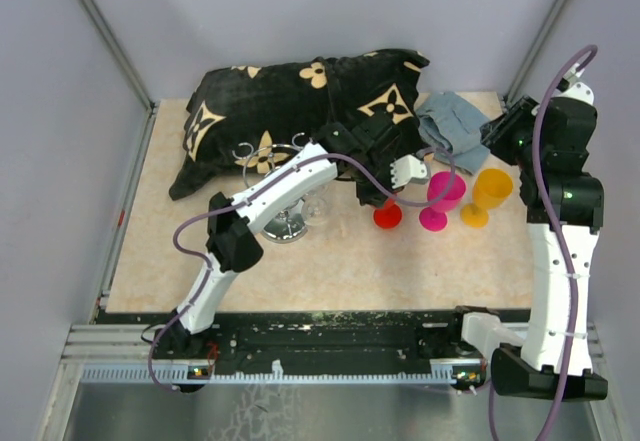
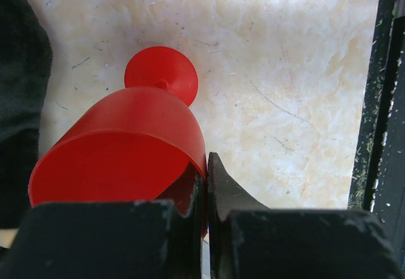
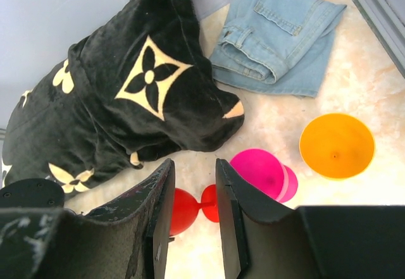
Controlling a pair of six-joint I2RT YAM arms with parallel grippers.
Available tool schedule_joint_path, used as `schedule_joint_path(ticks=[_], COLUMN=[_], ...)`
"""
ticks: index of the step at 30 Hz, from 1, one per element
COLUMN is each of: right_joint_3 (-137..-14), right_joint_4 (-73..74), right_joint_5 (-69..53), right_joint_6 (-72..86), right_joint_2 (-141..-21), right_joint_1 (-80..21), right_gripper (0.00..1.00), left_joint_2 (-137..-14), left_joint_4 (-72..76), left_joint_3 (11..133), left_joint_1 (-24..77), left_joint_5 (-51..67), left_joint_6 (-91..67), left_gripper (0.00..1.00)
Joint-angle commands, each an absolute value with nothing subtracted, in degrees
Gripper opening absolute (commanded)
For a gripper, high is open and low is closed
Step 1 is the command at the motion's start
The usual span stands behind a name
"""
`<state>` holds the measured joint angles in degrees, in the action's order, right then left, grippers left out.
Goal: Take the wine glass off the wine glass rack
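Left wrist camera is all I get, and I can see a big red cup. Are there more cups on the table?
Observer: Yes. To the right of the red glass there are a pink glass and an orange glass.
Operator: Where's the shiny rack?
Observer: The wine glass rack is left of the red glass. It is partly hidden under the left arm and sits in front of a black pillow.
Operator: What's the other arm doing?
Observer: The right gripper is open and holds nothing. It is raised near some folded jeans.
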<state>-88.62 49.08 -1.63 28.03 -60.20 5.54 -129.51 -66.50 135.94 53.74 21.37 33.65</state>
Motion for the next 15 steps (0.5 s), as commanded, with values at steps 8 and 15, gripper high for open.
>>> schedule_joint_path(ticks=[8, 15], right_joint_3=[-89.4, -89.4], right_joint_4=[45.8, 45.6], right_joint_5=[-2.6, -2.7], right_joint_6=[27.1, 27.2], right_joint_2=[-60.7, -60.8], right_joint_1=[5.7, 5.7], right_gripper=[0.32, 0.32], left_joint_2=[-131.3, -131.8], left_joint_4=[-69.5, -70.0], left_joint_3=[137.2, 137.1], left_joint_1=[55.0, 55.0], left_joint_5=[18.7, 19.3], left_joint_6=[38.4, 39.0], left_gripper=[0.09, 0.22])
